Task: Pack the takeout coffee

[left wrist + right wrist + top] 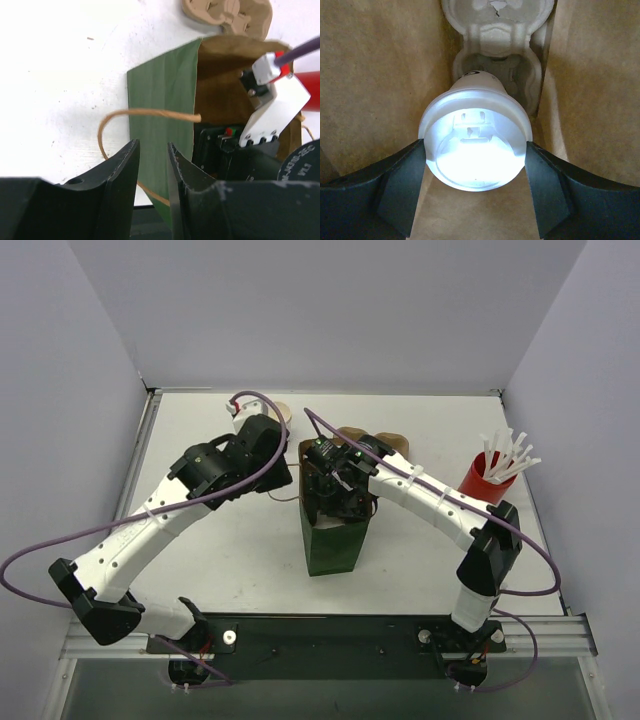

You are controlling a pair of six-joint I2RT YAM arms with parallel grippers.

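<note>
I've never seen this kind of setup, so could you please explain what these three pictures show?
Two robot arms are bolted to a table. The overhead picture looks down on both; the other two come from cameras on their wrists. On the table are a green paper bag, a red cup of straws and a cardboard carrier behind the bag. The right end effector reaches into the bag, closed on the lidded takeout coffee. The left end effector is open beside the bag, holding nothing.

bag (333, 545): green outside, brown inside | coffee cup (476, 145): white | straw cup (484, 481): red | carrier (227, 15): tan
</note>
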